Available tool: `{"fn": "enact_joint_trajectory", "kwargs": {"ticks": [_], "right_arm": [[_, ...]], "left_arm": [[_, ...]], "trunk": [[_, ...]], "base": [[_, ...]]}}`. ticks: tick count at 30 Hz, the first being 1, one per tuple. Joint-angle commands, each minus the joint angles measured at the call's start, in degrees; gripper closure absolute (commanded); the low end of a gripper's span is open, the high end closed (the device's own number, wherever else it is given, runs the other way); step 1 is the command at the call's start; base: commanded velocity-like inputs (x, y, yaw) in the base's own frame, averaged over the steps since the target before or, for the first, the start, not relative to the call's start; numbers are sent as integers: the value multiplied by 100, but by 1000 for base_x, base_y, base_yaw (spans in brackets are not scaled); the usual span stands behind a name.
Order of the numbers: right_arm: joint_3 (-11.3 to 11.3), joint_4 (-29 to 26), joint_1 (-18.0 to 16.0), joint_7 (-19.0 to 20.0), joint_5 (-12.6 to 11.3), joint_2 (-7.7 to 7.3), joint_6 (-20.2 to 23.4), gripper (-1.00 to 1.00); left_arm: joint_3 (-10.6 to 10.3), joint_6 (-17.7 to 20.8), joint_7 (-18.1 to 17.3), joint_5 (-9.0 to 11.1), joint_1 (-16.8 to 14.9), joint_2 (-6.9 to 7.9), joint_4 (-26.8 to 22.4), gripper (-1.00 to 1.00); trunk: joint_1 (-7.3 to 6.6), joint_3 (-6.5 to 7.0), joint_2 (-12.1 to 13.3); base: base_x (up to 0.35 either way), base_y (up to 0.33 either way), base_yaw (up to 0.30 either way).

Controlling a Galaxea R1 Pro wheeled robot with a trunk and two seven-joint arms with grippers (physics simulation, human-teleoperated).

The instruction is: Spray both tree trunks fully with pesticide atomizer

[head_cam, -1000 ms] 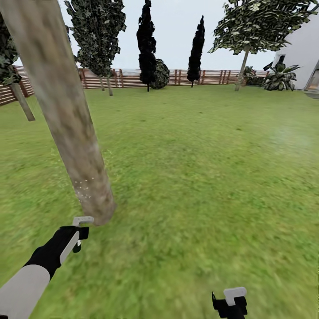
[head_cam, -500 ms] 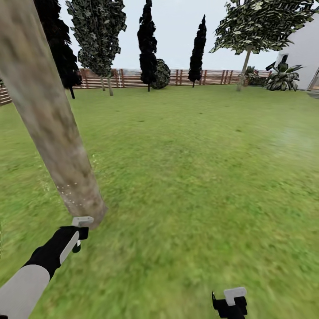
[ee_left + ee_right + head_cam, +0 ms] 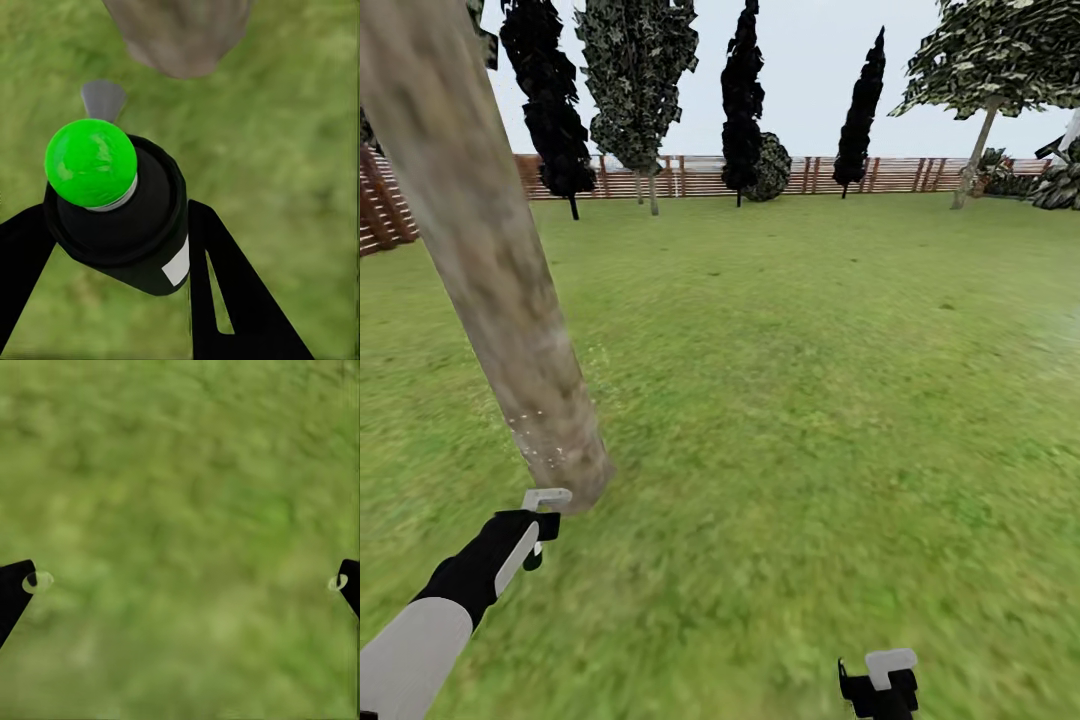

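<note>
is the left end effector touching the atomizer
Touching: the left wrist view shows the left end effector with its fingers pressed against both sides of the atomizer.

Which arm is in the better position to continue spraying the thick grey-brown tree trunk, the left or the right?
Left. Its gripper is shut on the black atomizer with the green cap, close to the mottled grey-brown trunk. The right gripper is open over grass, far from it.

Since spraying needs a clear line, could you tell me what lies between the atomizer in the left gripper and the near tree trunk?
Only bare grass: in the left wrist view, lawn separates the atomizer from the tree trunk.
</note>
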Motion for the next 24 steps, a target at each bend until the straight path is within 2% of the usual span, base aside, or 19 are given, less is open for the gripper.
{"fn": "enact_joint_trajectory", "kwargs": {"ticks": [1, 11, 14, 16, 18, 20, 24], "right_arm": [[0, 0, -1, 0, 0, 0, 1, -100], [0, 0, 0, 0, 5, -5, -1, -100], [0, 0, -3, -1, 8, -1, -1, -100], [0, 0, -1, 0, 8, 0, 0, -100], [0, 0, -1, 0, 8, 0, 6, -100], [1, 0, -1, 0, 8, 0, 7, -100], [3, 0, 1, 0, 8, 0, 7, -100]], "left_arm": [[0, 0, 0, -3, 0, 1, -2, 100], [21, 0, 13, 22, 0, -5, -48, 100], [256, 15, 7, 10, 0, -12, -521, 100], [501, 10, -7, 0, 5, 10, -640, 100], [640, 9, -14, 0, 8, 77, -664, 100], [690, 9, -11, 2, 9, 125, -671, 100], [648, 9, -9, -4, 9, 88, -606, 100]], "trunk": [[0, 0, 0], [0, 0, 0], [0, 0, 0], [0, 0, 0], [0, 0, 0], [0, 0, 0], [0, 0, 0]], "base": [[160, -261, 69], [160, -261, 7], [160, -261, 156], [163, -258, 256], [165, -255, 271], [165, -253, 275], [165, -253, 276]]}}
